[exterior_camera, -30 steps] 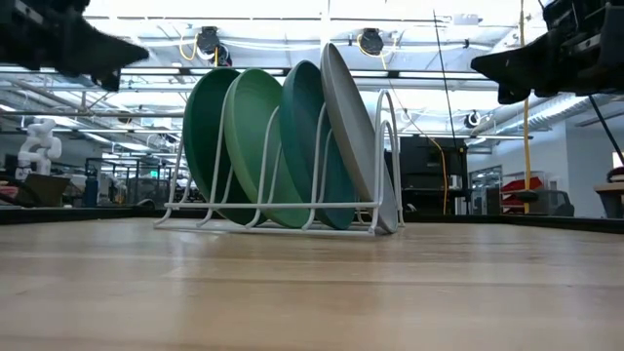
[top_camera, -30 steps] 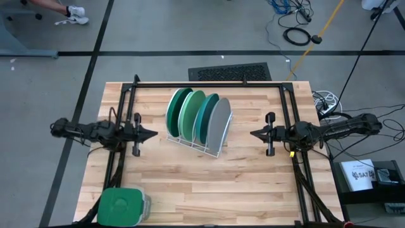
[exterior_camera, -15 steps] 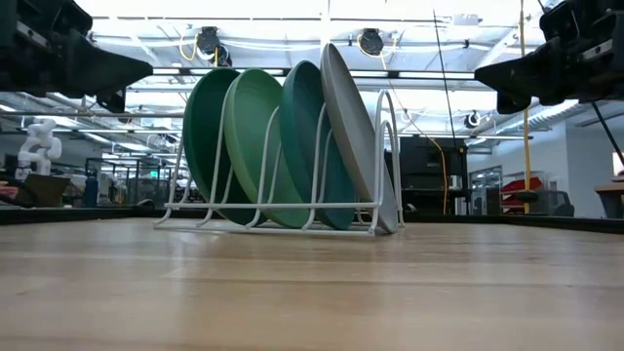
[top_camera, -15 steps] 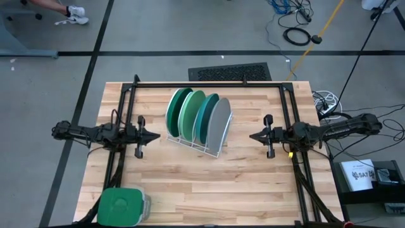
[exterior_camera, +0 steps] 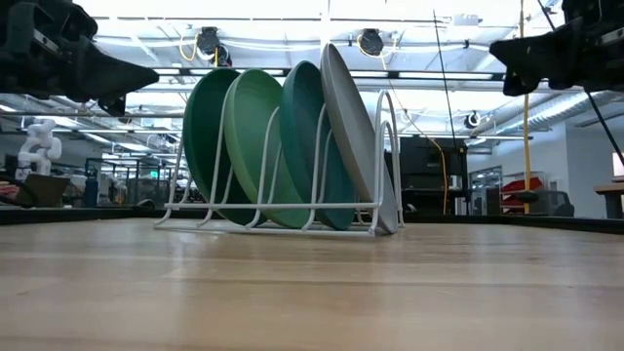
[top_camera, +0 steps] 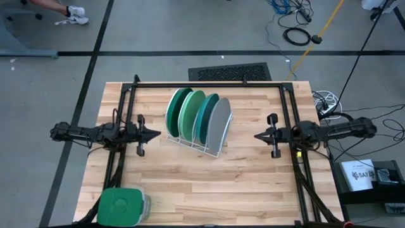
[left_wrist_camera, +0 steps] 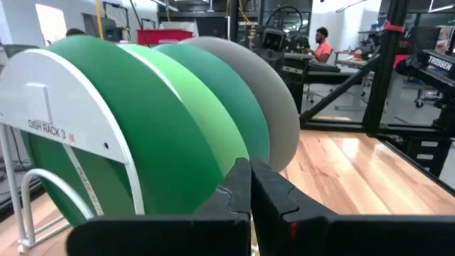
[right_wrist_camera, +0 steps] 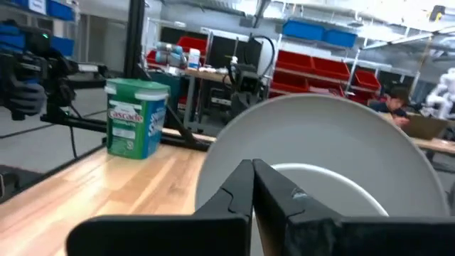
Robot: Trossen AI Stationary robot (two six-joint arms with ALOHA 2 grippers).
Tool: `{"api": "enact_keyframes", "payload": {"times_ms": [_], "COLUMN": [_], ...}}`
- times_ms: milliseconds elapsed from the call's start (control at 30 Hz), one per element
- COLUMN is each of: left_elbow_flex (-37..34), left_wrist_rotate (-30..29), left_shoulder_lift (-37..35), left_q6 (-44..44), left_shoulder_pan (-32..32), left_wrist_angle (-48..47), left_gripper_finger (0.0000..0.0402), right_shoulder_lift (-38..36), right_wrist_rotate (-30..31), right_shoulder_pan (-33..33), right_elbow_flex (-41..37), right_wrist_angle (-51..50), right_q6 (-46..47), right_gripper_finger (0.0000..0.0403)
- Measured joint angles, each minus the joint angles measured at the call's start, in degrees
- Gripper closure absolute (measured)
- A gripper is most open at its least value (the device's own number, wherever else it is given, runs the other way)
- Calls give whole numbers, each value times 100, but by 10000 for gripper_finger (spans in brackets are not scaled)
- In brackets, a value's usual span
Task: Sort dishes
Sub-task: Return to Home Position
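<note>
Four dishes stand on edge in a white wire rack (top_camera: pixel 193 143) at the table's middle, toward the far side: dark green (top_camera: pixel 173 106), light green (top_camera: pixel 188 113), teal (top_camera: pixel 205 114) and grey (top_camera: pixel 220 124). Their lower rims rest in the rack's slots (exterior_camera: pixel 283 209). My left gripper (top_camera: pixel 155 134) hovers shut to the left of the rack, pointing level at the dark green dish (left_wrist_camera: pixel 106 142). My right gripper (top_camera: pixel 256 135) hovers shut to the right, pointing at the grey dish (right_wrist_camera: pixel 320 149). Neither touches anything.
A green-lidded square container (top_camera: pixel 121 206) sits at the table's near left corner. Black frame bars (top_camera: pixel 209 84) run along the far edge and down both sides. Bare wood (top_camera: pixel 209 190) fills the near half of the table.
My left gripper has sunk a little and stays shut, level, left of the rack. My right gripper has drawn back slightly toward the table's right edge, with its tip tipped up a little. The dishes and rack have not moved.
</note>
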Motion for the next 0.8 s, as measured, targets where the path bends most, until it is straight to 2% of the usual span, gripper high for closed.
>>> {"api": "enact_keyframes", "payload": {"times_ms": [300,600,800], "left_elbow_flex": [0,-4,-6], "left_wrist_rotate": [-3,-21,-21], "left_shoulder_lift": [130,146,148], "left_q6": [46,49,49], "left_shoulder_pan": [-1,0,0], "left_wrist_angle": [-11,24,28], "left_gripper_finger": [402,402,402], "right_shoulder_lift": [-1642,-1621,-1621], "right_wrist_rotate": [-14,-9,-12], "right_shoulder_pan": [0,0,0], "right_elbow_flex": [-1,2,2], "right_wrist_angle": [-1652,-1794,-1802], "right_q6": [169,825,870], "right_gripper_finger": [403,403,397]}}
